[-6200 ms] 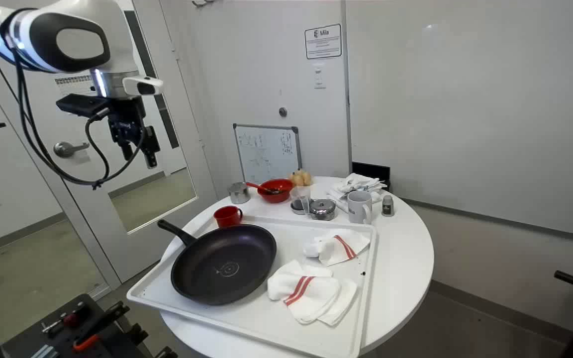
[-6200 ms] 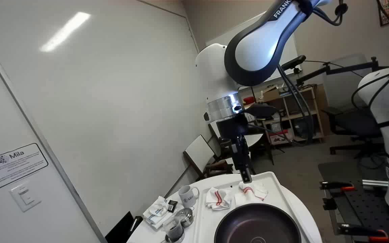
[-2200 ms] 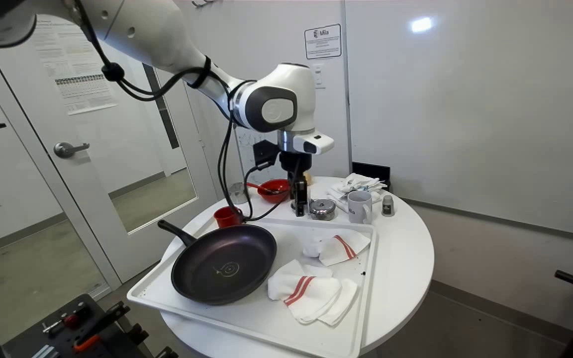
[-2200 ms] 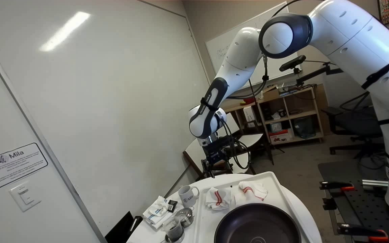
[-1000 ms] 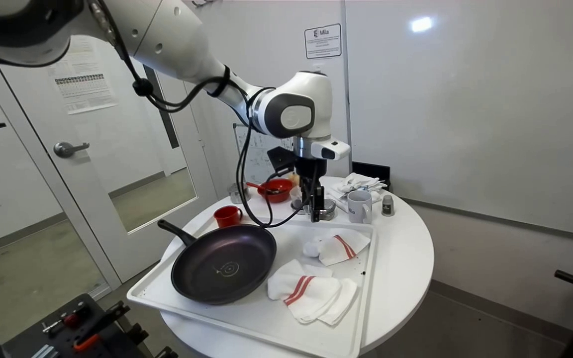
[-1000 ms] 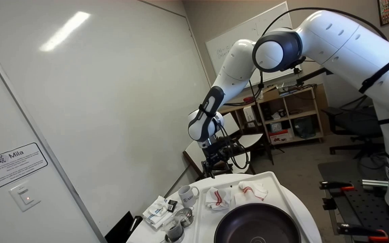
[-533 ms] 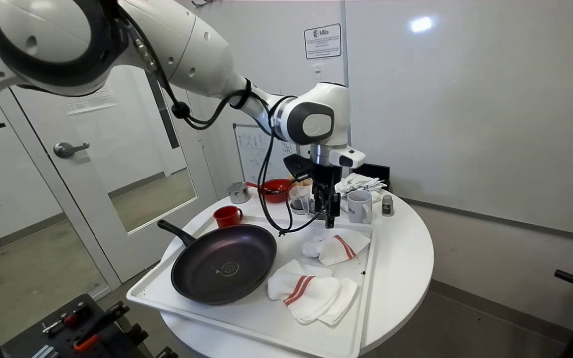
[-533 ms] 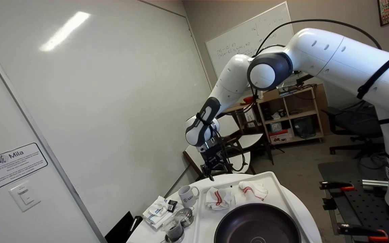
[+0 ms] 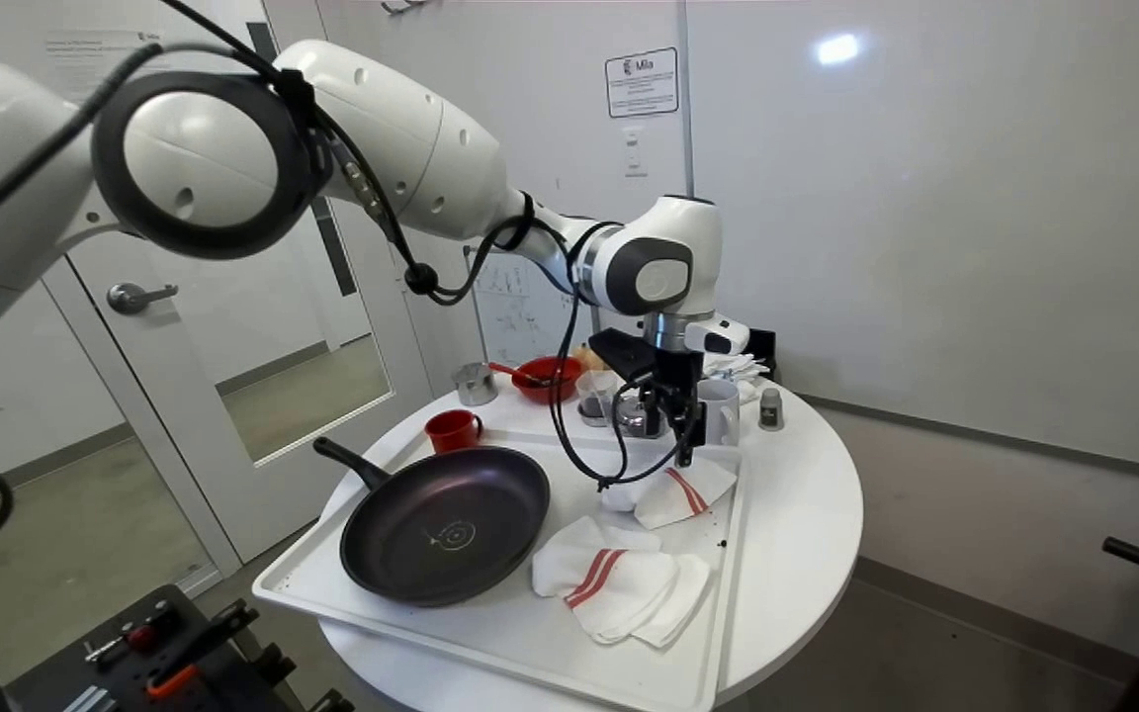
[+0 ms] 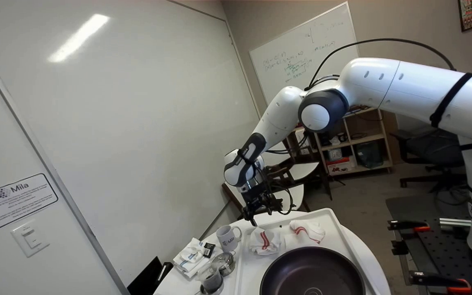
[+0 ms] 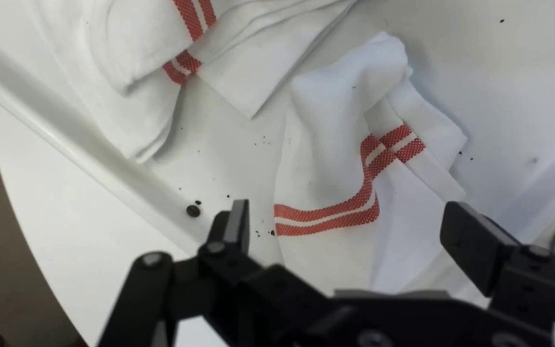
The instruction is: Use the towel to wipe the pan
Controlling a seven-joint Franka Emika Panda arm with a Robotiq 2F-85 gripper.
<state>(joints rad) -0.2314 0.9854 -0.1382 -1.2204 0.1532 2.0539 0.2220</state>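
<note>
A black pan [image 9: 446,524] lies on the white tray [image 9: 520,633], its handle toward the back left; it also shows in an exterior view [image 10: 313,272]. Two white towels with red stripes lie beside it: a smaller towel [image 9: 685,494] and a larger towel [image 9: 619,588], both also in the wrist view, the smaller towel [image 11: 335,140] in the middle and the larger towel [image 11: 133,58] at upper left. My gripper [image 9: 685,457] is above the smaller towel's far edge. In the wrist view my gripper [image 11: 347,214] is open, with part of that towel below and between the fingers, apart from it.
Behind the tray stand a grey mug [image 10: 227,237], a metal pot [image 10: 224,262], a clear cup [image 9: 597,391], a red bowl [image 9: 548,381], a red cup [image 9: 453,431] and a shaker [image 9: 770,408]. Dark crumbs [image 11: 193,210] lie on the tray. The cable hangs low near the smaller towel.
The arm has swung from high near the door to over the table. In the last second my gripper has moved lower and over the smaller towel. Pan and towels have not moved.
</note>
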